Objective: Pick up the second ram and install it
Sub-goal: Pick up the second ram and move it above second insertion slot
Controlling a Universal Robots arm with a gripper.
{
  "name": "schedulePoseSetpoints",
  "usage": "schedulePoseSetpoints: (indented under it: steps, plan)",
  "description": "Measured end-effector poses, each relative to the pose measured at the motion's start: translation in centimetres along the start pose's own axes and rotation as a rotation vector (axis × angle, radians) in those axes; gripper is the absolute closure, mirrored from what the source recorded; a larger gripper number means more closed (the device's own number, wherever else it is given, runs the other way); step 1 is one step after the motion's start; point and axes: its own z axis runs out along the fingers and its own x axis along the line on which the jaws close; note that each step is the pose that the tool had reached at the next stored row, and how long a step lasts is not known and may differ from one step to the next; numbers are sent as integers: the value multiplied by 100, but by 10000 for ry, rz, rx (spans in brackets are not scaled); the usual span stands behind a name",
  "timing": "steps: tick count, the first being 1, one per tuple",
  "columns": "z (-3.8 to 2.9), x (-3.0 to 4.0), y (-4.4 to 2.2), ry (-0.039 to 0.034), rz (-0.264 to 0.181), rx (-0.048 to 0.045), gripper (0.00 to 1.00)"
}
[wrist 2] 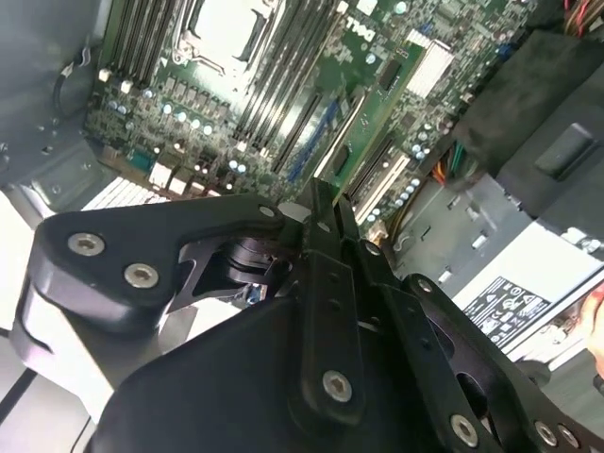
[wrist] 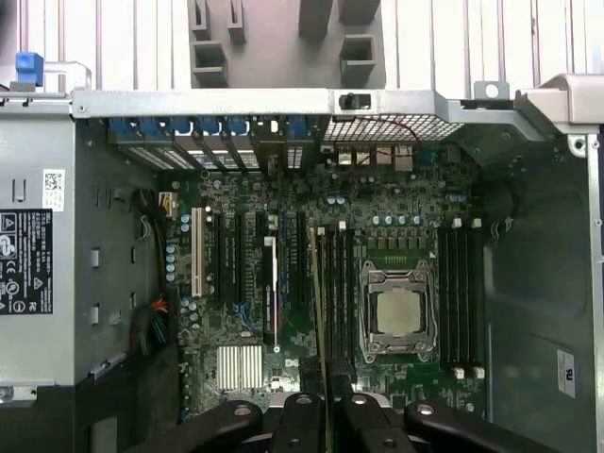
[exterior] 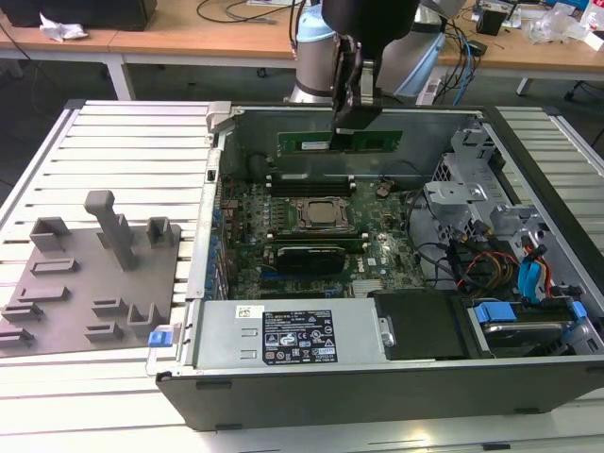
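Gripper [exterior: 355,123]: high above the open case [exterior: 377,387], under the arm, over the far half of the case in the exterior view.
Fingers [wrist 2: 330,260]: clamped on the ram, one on each flat face, near the middle of its length.
Ram [exterior: 304,143]: in the air and clear of the board, held level. Long edge runs across the exterior view, broad face to that camera, with green ends sticking out on both sides of the fingers.
Ram, edge-on: in the first wrist view, probably the thin pale strip running out from between the fingertips, though too thin to be sure.
Slots [wrist: 337,302]: long dark rows just beside the socket, on the side toward the power supply. In the first wrist view they lie roughly in line with that strip.
Socket [exterior: 319,213]: square metal frame near the middle of the motherboard.
Motherboard [exterior: 382,255]: green, flat on the case floor, below the ram.
Power supply [exterior: 293,332]: grey box with a label, along the near wall of the case in the exterior view.
Holder [exterior: 90,274]: grey block with posts and pockets on the table, at the exterior view's left, well apart from the gripper.
Table [exterior: 132,142]: pale slatted top under both case and holder.
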Motion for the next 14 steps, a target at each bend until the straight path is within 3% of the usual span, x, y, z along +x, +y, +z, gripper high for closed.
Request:
schedulePoseSetpoints:
  steps: [2, 4, 6, 8, 10, 14]
  plan:
    - [-4, -2, -83, 0, -1, -1, 86]
    - [-3, -2, -110, -17, 2, 0, 86]
    - [2, -2, -122, -148, 194, 2, 86]
    - [8, -2, -124, -187, 616, 13, 86]
    - [35, -4, -163, -202, 927, 22, 86]
    - [140, -2, -218, -201, 938, 15, 86]
